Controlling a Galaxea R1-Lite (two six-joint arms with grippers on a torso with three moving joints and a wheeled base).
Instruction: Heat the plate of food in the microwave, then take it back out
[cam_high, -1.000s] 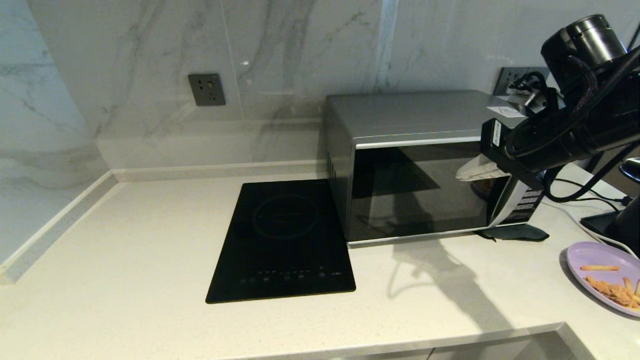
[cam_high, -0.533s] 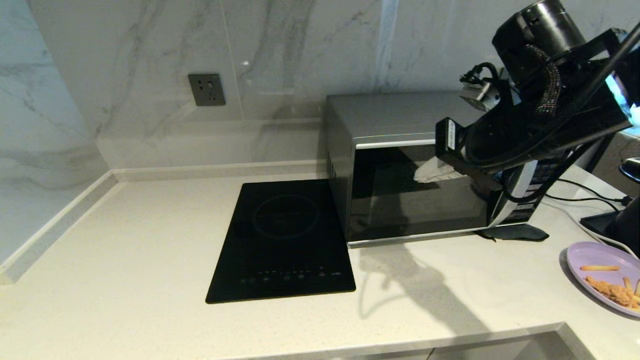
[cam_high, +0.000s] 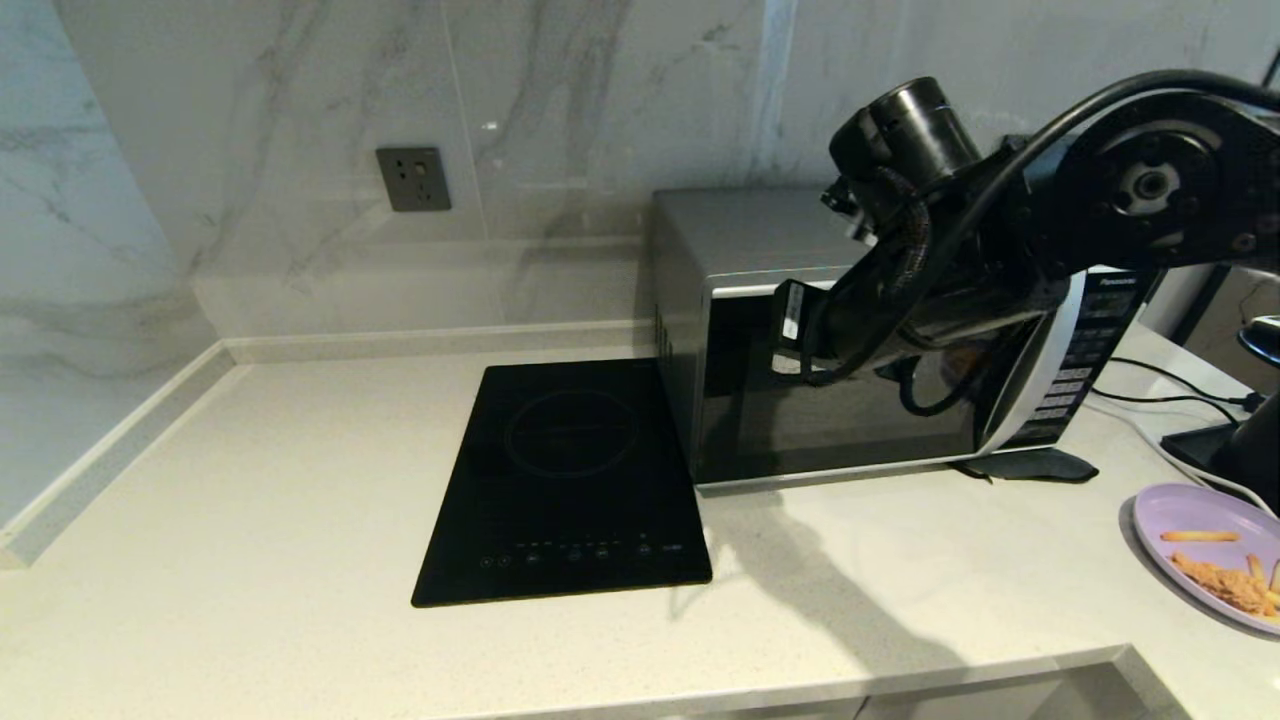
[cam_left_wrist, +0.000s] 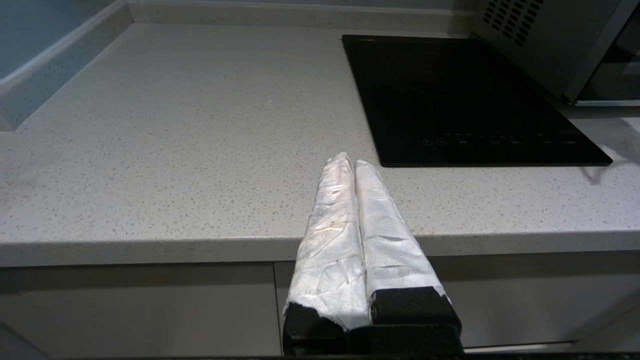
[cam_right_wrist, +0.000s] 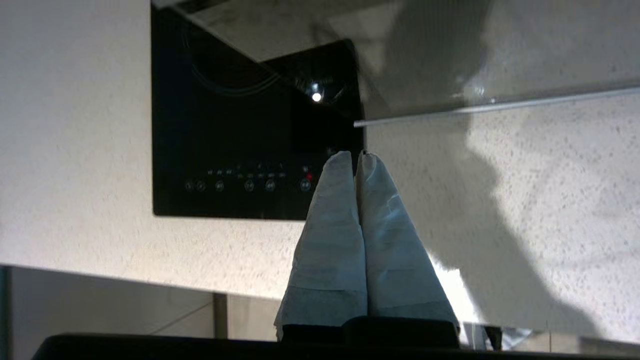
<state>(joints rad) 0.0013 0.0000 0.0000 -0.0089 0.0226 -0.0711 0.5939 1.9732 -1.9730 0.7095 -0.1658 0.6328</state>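
The silver microwave (cam_high: 760, 230) stands at the back right of the counter, and its dark glass door (cam_high: 850, 430) looks closed. My right arm (cam_high: 930, 290) reaches across the door's upper front and hides the fingers in the head view. In the right wrist view the right gripper (cam_right_wrist: 356, 155) is shut and empty, hanging above the counter beside the door's lower edge (cam_right_wrist: 495, 104). The lilac plate of food (cam_high: 1165, 512), with fries (cam_high: 1200, 536) and a breaded piece (cam_high: 1215, 582), lies at the counter's far right edge. My left gripper (cam_left_wrist: 349, 159) is shut, parked over the counter's front edge.
A flat black induction hob (cam_high: 570, 480) lies left of the microwave. A dark pad (cam_high: 1030, 466) sits under the microwave's right front corner, and cables (cam_high: 1170, 385) run along the counter to its right. A wall socket (cam_high: 413, 178) is on the marble backsplash.
My right arm has swung left from the handle side across the microwave's door, its gripper staying shut. The plate and the left arm have not moved.
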